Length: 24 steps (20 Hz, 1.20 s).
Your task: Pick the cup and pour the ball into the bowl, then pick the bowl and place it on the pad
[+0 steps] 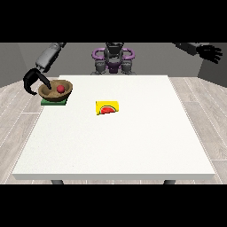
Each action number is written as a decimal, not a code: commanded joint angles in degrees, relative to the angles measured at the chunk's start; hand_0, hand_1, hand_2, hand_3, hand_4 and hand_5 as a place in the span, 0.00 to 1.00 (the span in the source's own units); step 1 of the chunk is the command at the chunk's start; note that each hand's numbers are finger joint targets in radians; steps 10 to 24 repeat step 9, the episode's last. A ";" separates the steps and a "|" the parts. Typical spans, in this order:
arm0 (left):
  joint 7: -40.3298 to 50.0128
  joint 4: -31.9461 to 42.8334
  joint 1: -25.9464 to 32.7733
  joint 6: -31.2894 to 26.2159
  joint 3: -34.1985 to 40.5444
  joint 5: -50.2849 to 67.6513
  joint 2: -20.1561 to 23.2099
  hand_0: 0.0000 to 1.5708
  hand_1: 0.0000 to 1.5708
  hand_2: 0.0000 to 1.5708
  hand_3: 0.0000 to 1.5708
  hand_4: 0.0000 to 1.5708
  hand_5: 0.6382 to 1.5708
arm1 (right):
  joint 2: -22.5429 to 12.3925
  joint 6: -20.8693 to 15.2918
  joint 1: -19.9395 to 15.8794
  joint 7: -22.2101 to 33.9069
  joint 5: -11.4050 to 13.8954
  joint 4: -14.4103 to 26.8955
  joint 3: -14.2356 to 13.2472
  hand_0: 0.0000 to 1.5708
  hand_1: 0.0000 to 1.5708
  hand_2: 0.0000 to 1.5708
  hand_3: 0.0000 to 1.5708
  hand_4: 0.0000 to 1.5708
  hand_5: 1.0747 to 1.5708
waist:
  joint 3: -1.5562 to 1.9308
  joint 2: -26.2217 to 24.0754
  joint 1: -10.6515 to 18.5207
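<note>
One wooden bowl [55, 90] holding one red ball [60, 89] is sitting on one green pad [54, 102], curled fingers of the hand at the view's left [33, 80] gripping its rim. One yellow cup [107, 107] is lying to the view's right of those fingers, mid-table [115, 146]. The hand at the view's right [211, 52] is hanging with fingers spread.

bowl [55, 90] on pad [54, 102], ball [60, 89] inside

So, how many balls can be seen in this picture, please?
1. The red ball lies inside the wooden bowl, which sits on the green pad at the table's far corner, view's left. None shows in the yellow cup, but its inside is hidden.
</note>
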 commanded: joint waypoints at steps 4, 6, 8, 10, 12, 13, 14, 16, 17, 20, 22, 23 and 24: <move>13.24 -11.26 -1.19 2.77 -9.26 -0.44 -7.43 0.00 0.00 0.00 0.00 0.57 0.99 | -1.27 -0.16 -2.19 6.01 2.71 4.45 2.54 0.00 0.00 0.00 0.00 0.00 0.57 | 0.12 -11.12 1.28; 13.34 -12.94 0.77 6.63 -11.68 -2.73 -11.77 0.00 0.00 0.00 0.00 0.57 0.99 | -1.91 2.91 -2.77 5.31 1.16 3.69 1.78 0.00 0.00 0.00 0.00 0.00 0.57 | 0.07 -12.60 0.82; 12.85 -7.33 1.40 8.80 -11.22 -4.93 -11.77 0.00 0.00 0.00 0.00 0.57 0.99 | 0.75 6.09 -6.63 10.25 1.48 -1.17 5.13 0.00 0.00 0.00 0.00 0.26 0.62 | -0.11 -18.62 -2.69; 13.41 -5.22 3.62 7.29 -11.07 -4.87 -11.19 0.00 0.00 0.00 0.00 0.57 0.99 | 4.36 6.15 -6.26 9.86 1.07 -2.91 6.09 0.00 0.00 0.00 0.00 0.30 0.72 | -0.17 -22.67 -3.79; 13.41 -5.22 3.62 7.29 -11.07 -4.87 -11.19 0.00 0.00 0.00 0.00 0.57 0.99 | 4.36 6.15 -6.26 9.86 1.07 -2.91 6.09 0.00 0.00 0.00 0.00 0.30 0.72 | -0.17 -22.67 -3.79; 13.41 -5.22 3.62 7.29 -11.07 -4.87 -11.19 0.00 0.00 0.00 0.00 0.57 0.99 | 4.36 6.15 -6.26 9.86 1.07 -2.91 6.09 0.00 0.00 0.00 0.00 0.30 0.72 | -0.17 -22.67 -3.79; 13.41 -5.22 3.62 7.29 -11.07 -4.87 -11.19 0.00 0.00 0.00 0.00 0.57 0.99 | 4.36 6.15 -6.26 9.86 1.07 -2.91 6.09 0.00 0.00 0.00 0.00 0.30 0.72 | -0.17 -22.67 -3.79; 13.41 -5.22 3.62 7.29 -11.07 -4.87 -11.19 0.00 0.00 0.00 0.00 0.57 0.99 | 4.36 6.15 -6.26 9.86 1.07 -2.91 6.09 0.00 0.00 0.00 0.00 0.30 0.72 | -0.17 -22.67 -3.79; 13.41 -5.22 3.62 7.29 -11.07 -4.87 -11.19 0.00 0.00 0.00 0.00 0.57 0.99 | 4.36 6.15 -6.26 9.86 1.07 -2.91 6.09 0.00 0.00 0.00 0.00 0.30 0.72 | -0.17 -22.67 -3.79; 13.41 -5.22 3.62 7.29 -11.07 -4.87 -11.19 0.00 0.00 0.00 0.00 0.57 0.99 | 4.36 6.15 -6.26 9.86 1.07 -2.91 6.09 0.00 0.00 0.00 0.00 0.30 0.72 | -0.17 -22.67 -3.79; 13.41 -5.22 3.62 7.29 -11.07 -4.87 -11.19 0.00 0.00 0.00 0.00 0.57 0.99 | 4.36 6.15 -6.26 9.86 1.07 -2.91 6.09 0.00 0.00 0.00 0.00 0.30 0.72 | -0.17 -22.67 -3.79; 13.41 -5.22 3.62 7.29 -11.07 -4.87 -11.19 0.00 0.00 0.00 0.00 0.57 0.99 | 4.36 6.15 -6.26 9.86 1.07 -2.91 6.09 0.00 0.00 0.00 0.00 0.30 0.72 | -0.17 -22.67 -3.79; 13.41 -5.22 3.62 7.29 -11.07 -4.87 -11.19 0.00 0.00 0.00 0.00 0.57 0.99 | 4.36 6.15 -6.26 9.86 1.07 -2.91 6.09 0.00 0.00 0.00 0.00 0.30 0.72 | -0.17 -22.67 -3.79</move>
